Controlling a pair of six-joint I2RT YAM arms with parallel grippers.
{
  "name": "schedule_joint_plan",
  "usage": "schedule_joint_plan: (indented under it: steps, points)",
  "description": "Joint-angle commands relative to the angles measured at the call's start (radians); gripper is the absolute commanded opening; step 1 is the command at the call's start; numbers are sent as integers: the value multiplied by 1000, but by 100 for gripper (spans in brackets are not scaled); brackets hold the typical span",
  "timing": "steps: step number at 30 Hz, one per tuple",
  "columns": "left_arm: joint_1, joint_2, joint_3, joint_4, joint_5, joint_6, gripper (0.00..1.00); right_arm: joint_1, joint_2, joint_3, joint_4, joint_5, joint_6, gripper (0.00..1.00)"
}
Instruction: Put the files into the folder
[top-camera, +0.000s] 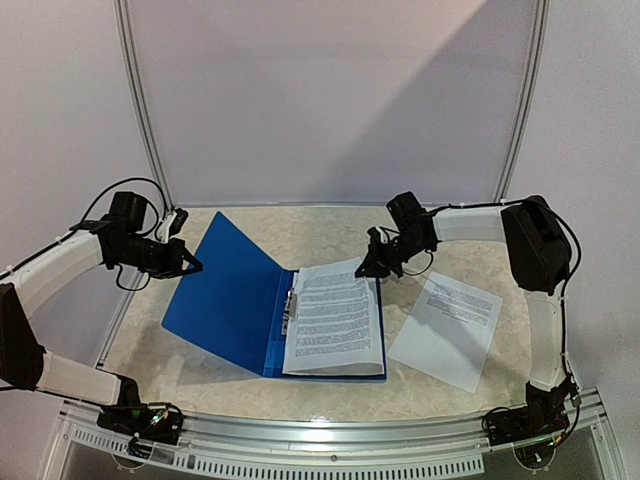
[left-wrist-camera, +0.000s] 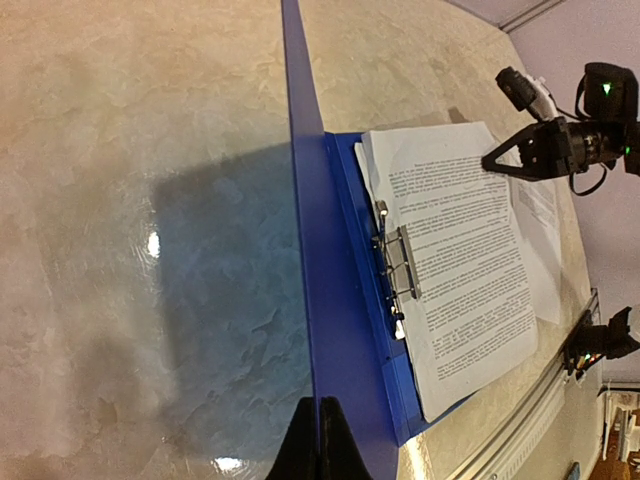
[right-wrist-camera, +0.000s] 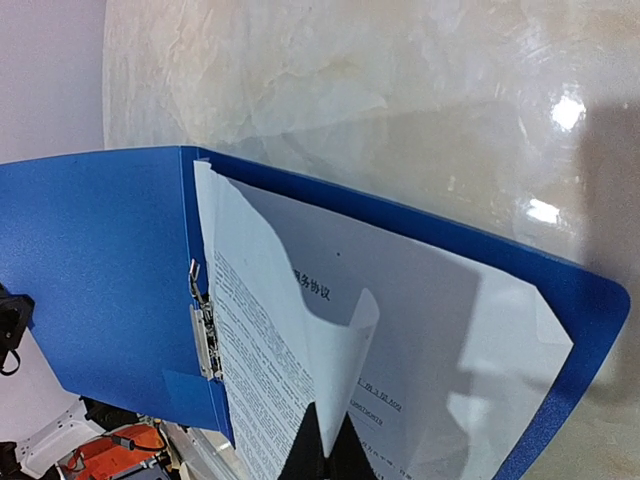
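Note:
The blue folder (top-camera: 225, 300) lies open in the middle of the table, its left cover tilted up. My left gripper (top-camera: 193, 266) is shut on the edge of that cover (left-wrist-camera: 300, 200), which runs edge-on between the fingertips (left-wrist-camera: 320, 445). White printed files (top-camera: 335, 320) rest on the folder's right half beside the metal clip (left-wrist-camera: 395, 265). My right gripper (right-wrist-camera: 328, 455) is shut on the far right corner of the top sheet (right-wrist-camera: 260, 340), which curls upward over the sheet beneath (right-wrist-camera: 450, 340). Another loose sheet (top-camera: 447, 328) lies flat on the table to the right of the folder.
The marbled tabletop (top-camera: 300, 235) ends at a metal rail (top-camera: 330, 432) along the near edge, where both arm bases are bolted. A white backdrop with curved frame tubes (top-camera: 140, 100) stands behind the table.

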Motion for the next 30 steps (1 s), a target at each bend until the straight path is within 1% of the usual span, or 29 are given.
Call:
schedule_joint_plan:
  steps: [1, 10, 13, 18, 26, 28, 30]
  points:
    - [5, -11, -9, 0, 1, 7, 0, -3, 34, 23, 26, -13, 3, 0]
    - [6, -9, -9, -1, 1, 8, 0, 2, 55, 40, 14, -5, 1, 0]
    - [6, -8, -9, 0, 1, 8, 0, 2, 60, 49, -7, -1, -10, 5]
    - [6, -8, -10, 1, 1, 8, 0, 3, 59, 53, -17, 6, -18, 16]
    - [5, -9, -10, 0, 1, 8, 0, 7, 33, 58, -59, 42, -28, 41]
    - [5, -9, -9, 0, 1, 8, 0, 12, 20, 69, -89, 62, -38, 49]
    - [5, -11, -9, 0, 1, 8, 0, 17, 12, 85, -136, 100, -54, 54]
